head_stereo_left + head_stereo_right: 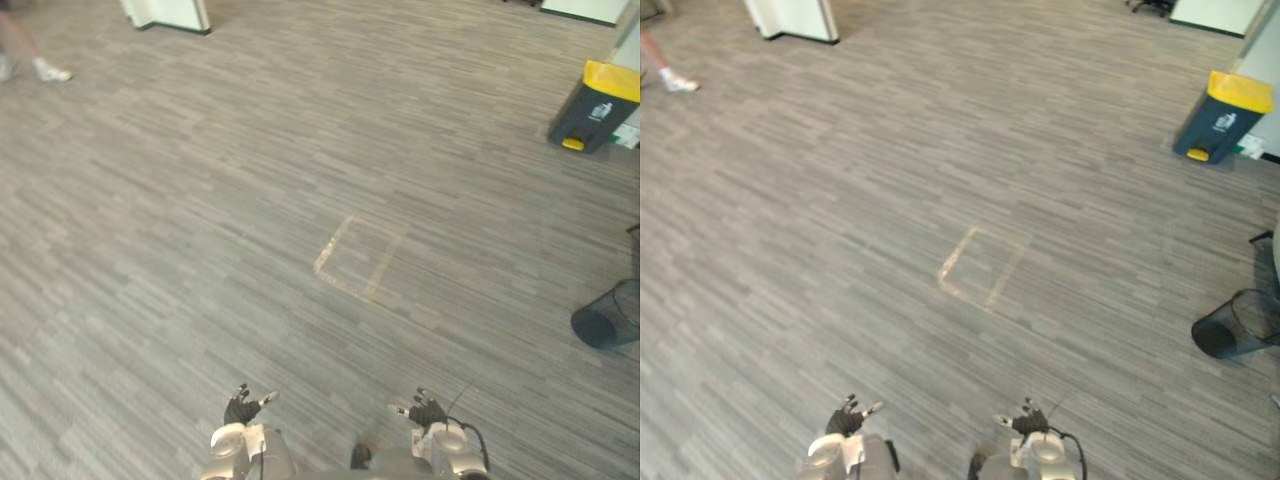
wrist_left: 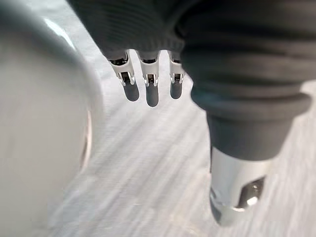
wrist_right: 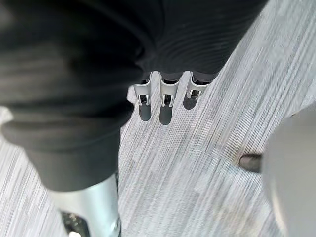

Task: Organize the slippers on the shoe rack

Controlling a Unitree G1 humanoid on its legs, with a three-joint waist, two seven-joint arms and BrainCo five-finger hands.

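Both of my hands hang low at the bottom of the head views over grey carpet. My left hand [image 1: 241, 408] has straight, relaxed fingers [image 2: 150, 84] and holds nothing. My right hand [image 1: 428, 411] is the same, its fingers [image 3: 165, 101] straight above the bare floor. A faint taped square [image 1: 358, 258] marks the carpet ahead of me.
A dark bin with a yellow lid [image 1: 596, 106] stands at the far right. A black mesh waste basket [image 1: 610, 316] lies on its side at the right edge. A person's foot in a white shoe [image 1: 50, 72] is at the far left. A white cabinet base [image 1: 168, 14] stands at the back.
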